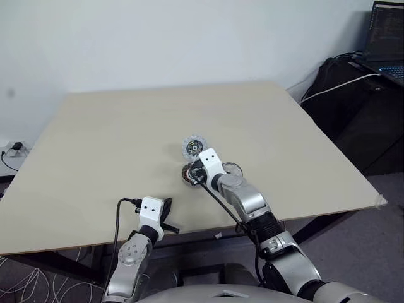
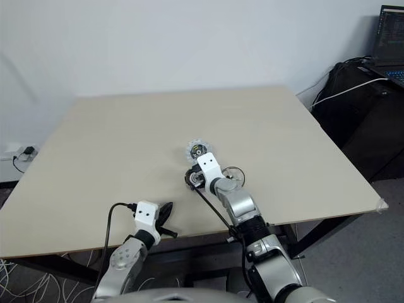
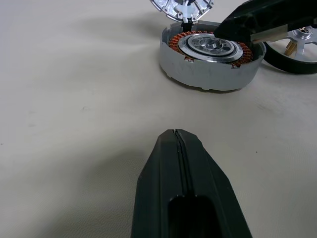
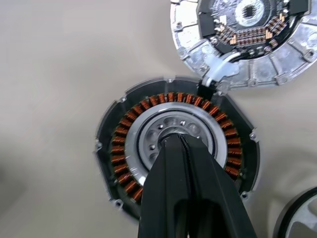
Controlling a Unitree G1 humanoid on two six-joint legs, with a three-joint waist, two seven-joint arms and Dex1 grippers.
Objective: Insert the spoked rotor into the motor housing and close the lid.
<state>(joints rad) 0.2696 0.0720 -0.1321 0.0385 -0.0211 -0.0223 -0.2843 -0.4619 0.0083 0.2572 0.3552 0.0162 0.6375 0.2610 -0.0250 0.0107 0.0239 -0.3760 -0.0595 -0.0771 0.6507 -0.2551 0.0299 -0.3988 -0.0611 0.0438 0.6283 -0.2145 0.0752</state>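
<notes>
Nearest to the head camera are the two arms. Left gripper [image 1: 166,218] rests low at the near edge of the table [image 1: 95,145], its two black fingers pressed together and holding nothing. Right gripper [image 4: 184,148] reaches further out, and its fingers are also together with nothing between them; the tip hangs over the pale silver centre of the motor housing [image 4: 119,144]. Whether the tip touches that centre or only hovers close above it, I cannot tell.

From largest to smallest, around the right gripper: the table is the wide surface under everything. The motor housing lies directly below the fingertips, open side up, with its ring of copper windings free. The lid [image 4: 198,59] lies just beyond the housing, touching its far rim, with the inner face and its small parts turned up. The spoked rotor [image 3: 297,44] lies flat on the table just beside the housing, on the right side of the gripper. A short pale wire [image 4: 215,74] seems to join the lid to the housing.

I judge that the rotor is not yet inserted, so the step in hand is to take it. To do it well, the right gripper should lift clear of the housing, open, and go sideways to the rotor. A grip on the thin rim should keep the wheel level, so that its hub meets the centre straight. The wire should stay outside the windings.
</notes>
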